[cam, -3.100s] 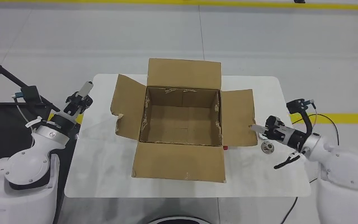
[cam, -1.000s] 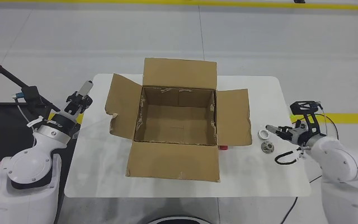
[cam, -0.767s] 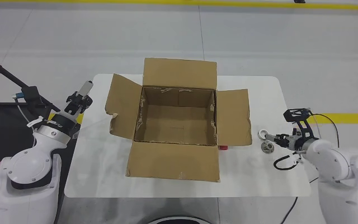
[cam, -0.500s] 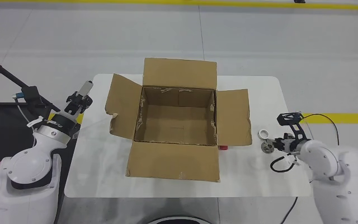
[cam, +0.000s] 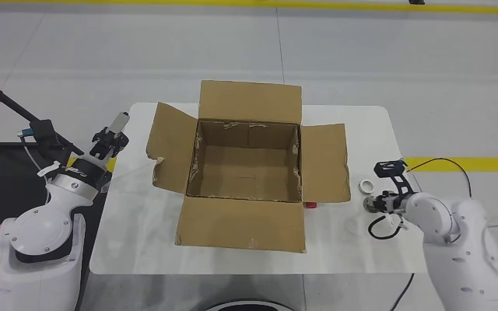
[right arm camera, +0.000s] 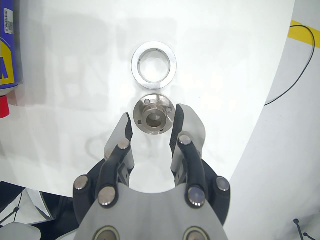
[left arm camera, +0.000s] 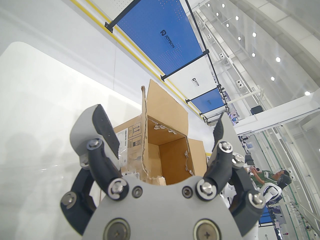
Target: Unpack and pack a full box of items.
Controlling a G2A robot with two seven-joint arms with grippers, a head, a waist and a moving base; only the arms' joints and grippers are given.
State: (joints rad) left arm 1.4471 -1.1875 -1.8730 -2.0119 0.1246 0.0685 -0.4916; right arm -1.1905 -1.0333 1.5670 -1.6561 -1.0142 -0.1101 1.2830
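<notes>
Box (cam: pixel 247 175) open; packing step likely. Right gripper (right arm camera: pixel 153 121) jaws apart, straddling flanged hub (right arm camera: pixel 152 118) on desk (cam: pixel 350 249). Next: clamp hub, lift into box. Left gripper (left arm camera: pixel 162 123) jaws apart.

steel ring (right arm camera: pixel 173 66) lies just beside the flanged hub (right arm camera: pixel 153 117); bare table (right arm camera: pixel 225 51) on its other sides.

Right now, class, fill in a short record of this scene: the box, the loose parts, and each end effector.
Box: cardboard box, flaps open, nothing inside, mid-table
Parts: flanged hub and metal ring, side by side on the table, beside the box
Right end effector: open, straddling the flanged hub
Left end effector: open, holding nothing, facing the box
</notes>
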